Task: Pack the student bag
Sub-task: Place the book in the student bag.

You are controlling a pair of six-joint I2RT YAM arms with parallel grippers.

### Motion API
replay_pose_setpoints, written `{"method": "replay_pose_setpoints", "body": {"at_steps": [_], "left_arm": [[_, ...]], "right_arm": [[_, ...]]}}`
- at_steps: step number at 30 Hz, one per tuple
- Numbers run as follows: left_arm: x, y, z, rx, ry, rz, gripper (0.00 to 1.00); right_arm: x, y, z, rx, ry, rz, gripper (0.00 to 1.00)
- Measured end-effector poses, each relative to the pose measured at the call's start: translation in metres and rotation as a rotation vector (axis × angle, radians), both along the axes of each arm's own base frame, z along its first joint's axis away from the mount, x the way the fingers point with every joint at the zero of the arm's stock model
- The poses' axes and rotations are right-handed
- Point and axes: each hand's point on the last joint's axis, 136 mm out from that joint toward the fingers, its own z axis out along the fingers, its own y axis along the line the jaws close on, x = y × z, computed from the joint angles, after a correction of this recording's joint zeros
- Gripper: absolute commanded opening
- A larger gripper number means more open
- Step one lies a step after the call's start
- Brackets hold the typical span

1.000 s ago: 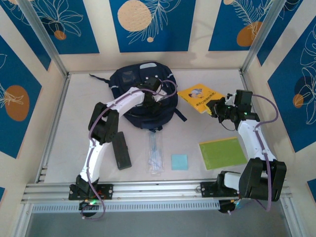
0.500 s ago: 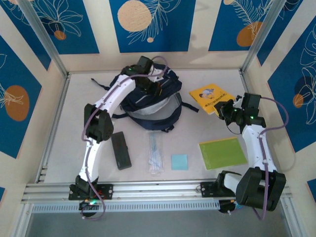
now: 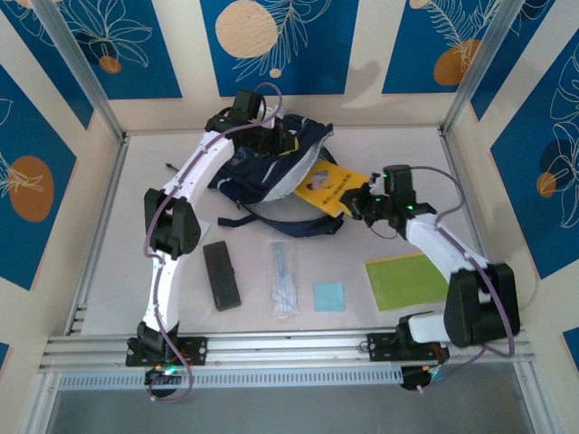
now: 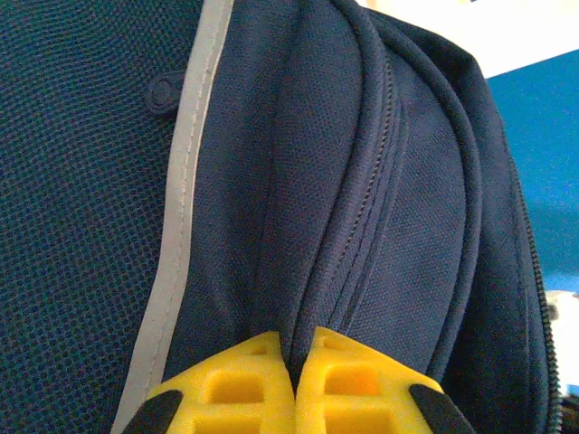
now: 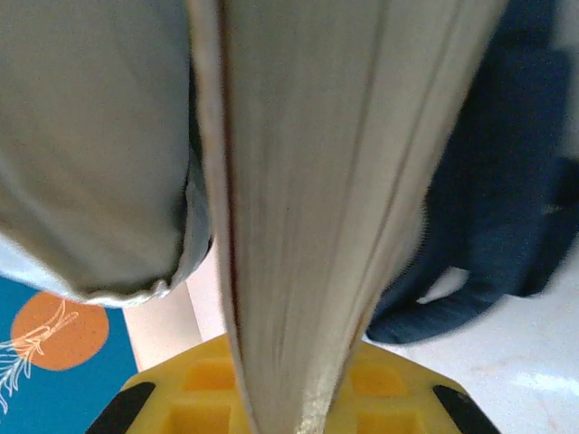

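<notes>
The bag (image 3: 246, 174) lies at 12 o'clock on the table (image 3: 136, 208), its mouth facing 3 o'clock. The left claw (image 3: 279, 137) is pinched tight on a fold of navy cloth by the zip, lifting the top edge. The right claw (image 3: 360, 201) is clamped on a yellow book (image 3: 326, 188), whose far corner sits at the bag's mouth.

The bag looks soft and limp and will likely sag wherever it is not held. The piped rim by the zip seems the best hold. The cloth is rough weave and unlikely to slip.

The table is pale, smooth and matte. At 6 o'clock lie a case (image 3: 222, 277), pouch (image 3: 285, 282), pad (image 3: 329, 297) and notebook (image 3: 407, 280). Walls (image 3: 271, 45) close three sides.
</notes>
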Motion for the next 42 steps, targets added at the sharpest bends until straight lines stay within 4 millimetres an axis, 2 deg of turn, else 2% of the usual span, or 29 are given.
{"method": "replay_pose_setpoints", "body": {"at_steps": [6, 11, 16, 20, 25, 28, 32, 37, 42], "left_arm": [[0.0, -0.002, 0.003, -0.022, 0.018, 0.005, 0.0], [0.001, -0.001, 0.002, -0.016, 0.015, 0.013, 0.0], [0.003, 0.001, 0.002, -0.013, 0.013, 0.019, 0.0], [0.003, 0.002, -0.002, -0.007, 0.02, 0.024, 0.0], [0.007, 0.009, -0.007, -0.013, 0.038, 0.048, 0.0], [0.014, 0.015, -0.003, -0.035, 0.037, 0.068, 0.0], [0.027, 0.029, 0.009, -0.088, 0.034, 0.102, 0.0], [0.039, 0.043, 0.018, -0.133, 0.038, 0.136, 0.0], [0.036, 0.042, 0.02, -0.152, 0.056, 0.125, 0.0]], "right_arm": [[0.046, 0.055, -0.016, 0.029, -0.068, 0.077, 0.0], [0.098, 0.096, -0.022, 0.07, -0.145, 0.104, 0.0], [0.124, 0.13, -0.036, 0.096, -0.162, 0.142, 0.01], [0.129, 0.143, -0.047, 0.094, -0.132, 0.167, 0.0], [0.116, 0.136, -0.05, 0.082, -0.119, 0.176, 0.0], [0.103, 0.127, -0.044, 0.078, -0.117, 0.189, 0.0], [0.1, 0.13, -0.036, 0.103, -0.129, 0.234, 0.0], [0.115, 0.145, -0.043, 0.117, -0.137, 0.281, 0.0], [0.139, 0.169, -0.055, 0.128, -0.143, 0.341, 0.0]]}}
